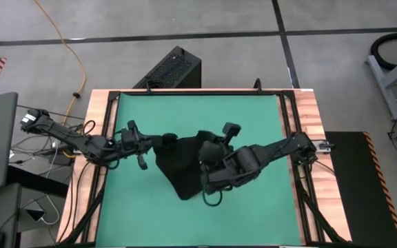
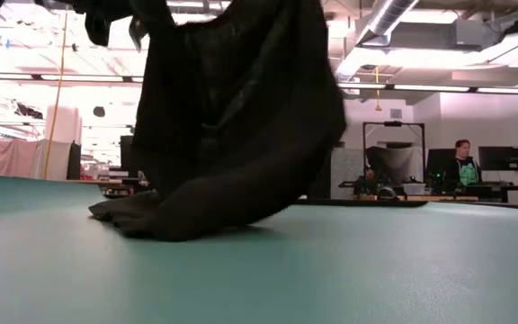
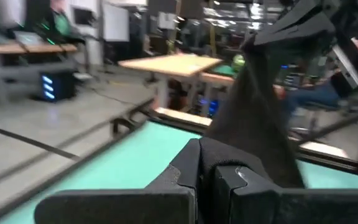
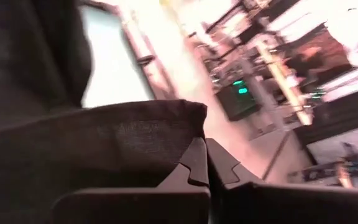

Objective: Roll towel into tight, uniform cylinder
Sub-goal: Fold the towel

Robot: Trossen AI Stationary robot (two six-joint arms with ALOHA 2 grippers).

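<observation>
Green rubber mat [image 1: 253, 117] below. Plain black soft towel [image 1: 181, 165] hangs between 2 grippers, lower end bunched on mat. Left gripper [image 1: 156, 146] and right gripper [image 1: 209, 155] each clenched on an upper edge, equally near.

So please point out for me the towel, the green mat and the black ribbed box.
towel [image 1: 181, 165]: high view, on the hanging middle of the cloth.
green mat [image 1: 198, 114]: high view, on a bare part behind the towel.
black ribbed box [image 1: 173, 69]: high view, on its ribbed top.
</observation>
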